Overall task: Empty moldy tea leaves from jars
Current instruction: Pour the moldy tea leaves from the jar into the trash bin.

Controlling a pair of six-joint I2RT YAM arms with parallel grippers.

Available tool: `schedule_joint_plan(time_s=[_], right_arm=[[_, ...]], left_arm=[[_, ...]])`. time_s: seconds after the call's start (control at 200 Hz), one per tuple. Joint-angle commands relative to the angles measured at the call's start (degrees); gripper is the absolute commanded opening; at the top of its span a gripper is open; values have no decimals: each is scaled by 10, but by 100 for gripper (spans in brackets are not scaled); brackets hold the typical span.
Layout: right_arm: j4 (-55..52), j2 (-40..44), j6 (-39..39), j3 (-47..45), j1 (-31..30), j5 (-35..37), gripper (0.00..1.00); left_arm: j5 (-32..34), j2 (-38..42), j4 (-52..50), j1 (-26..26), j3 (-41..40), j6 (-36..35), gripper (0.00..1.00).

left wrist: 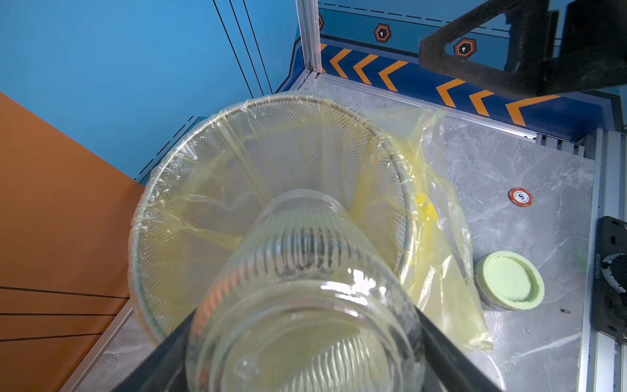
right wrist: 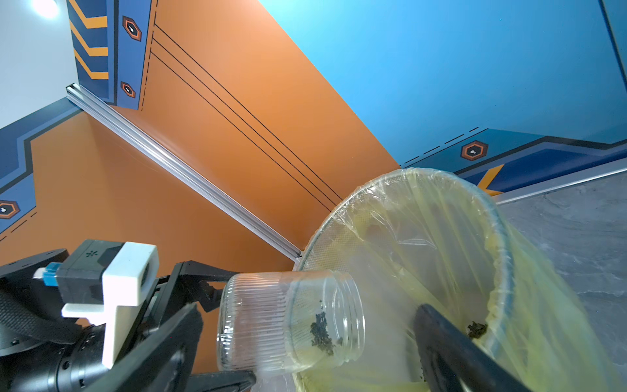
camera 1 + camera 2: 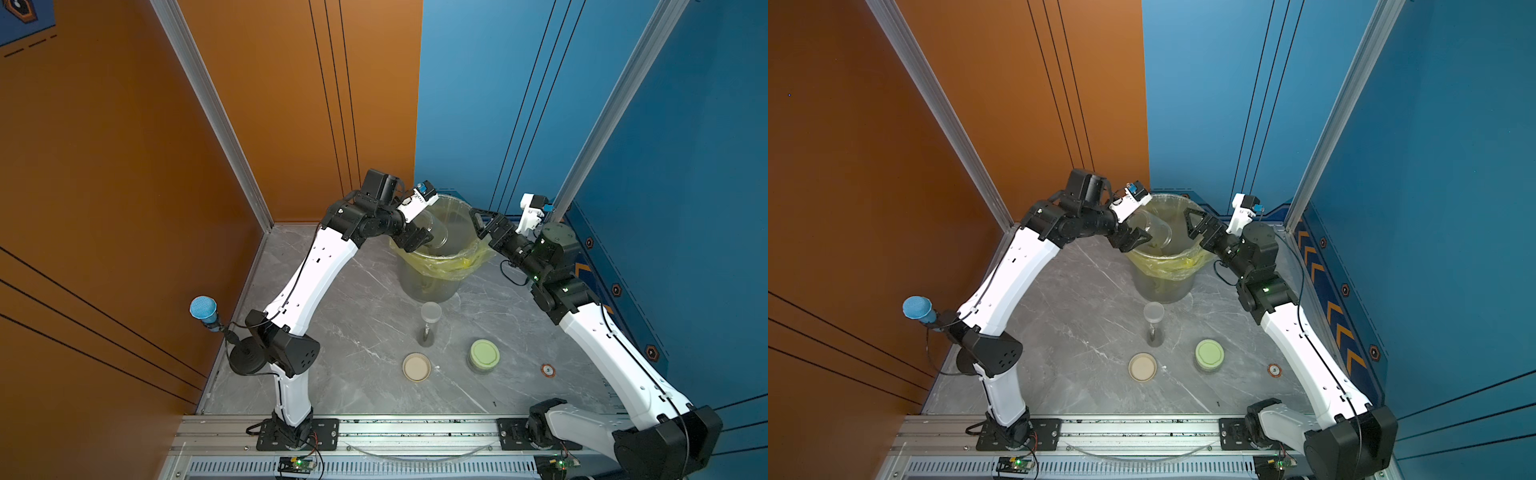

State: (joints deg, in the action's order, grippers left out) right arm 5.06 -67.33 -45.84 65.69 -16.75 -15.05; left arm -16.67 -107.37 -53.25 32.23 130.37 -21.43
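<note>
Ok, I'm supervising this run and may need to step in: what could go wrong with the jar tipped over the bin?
Some leaves cling inside the jar near its mouth, so it may come away not quite empty. The left gripper holds the tilted jar only by its base end; it might slip into the bin. The open right gripper sits at the bin's rim and could snag the loose yellow bag.

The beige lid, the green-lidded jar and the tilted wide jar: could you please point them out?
beige lid (image 3: pixel 416 367): in a top view, its centre.
green-lidded jar (image 3: pixel 484 353): in a top view, lid centre.
wide jar (image 2: pixel 264 319): right wrist view, ribbed side wall.
</note>
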Motion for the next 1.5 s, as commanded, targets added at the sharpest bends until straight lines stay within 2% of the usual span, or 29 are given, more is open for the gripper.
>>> schedule_joint_plan(time_s=[0.0,0.14,0.195,0.305,0.491,0.611,0.681,0.781,1.011,1.312,1.492], right_arm=[[3,11,10,-1,1,-12,100],[-6,18,43,0,1,-11,100],[1,22,82,-3,1,-26,100],[2,36,267,-12,-11,-60,100],[-124,54,616,0,-21,-84,96],[-103,72,732,-30,-18,-98,99],[-94,67,764,-28,-20,-125,100],[-92,48,798,-7,-40,-128,100],[-76,-4,904,32,-127,-37,100],[-9,-63,952,70,-134,-12,100],[14,-92,955,98,-129,-25,100]], left_arm=[[-10,23,31,2,39,-1,41],[-11,-16,31,4,37,4,41],[-10,-20,31,4,33,4,41],[-18,-2,33,-5,28,7,41],[-48,37,59,-29,16,30,41],[-63,45,65,-36,13,39,41],[-71,48,68,-37,14,44,41],[-84,55,71,-39,16,53,41],[-94,78,74,-35,16,65,40],[-106,107,74,-31,1,70,40],[-113,113,74,-31,-5,74,40]])
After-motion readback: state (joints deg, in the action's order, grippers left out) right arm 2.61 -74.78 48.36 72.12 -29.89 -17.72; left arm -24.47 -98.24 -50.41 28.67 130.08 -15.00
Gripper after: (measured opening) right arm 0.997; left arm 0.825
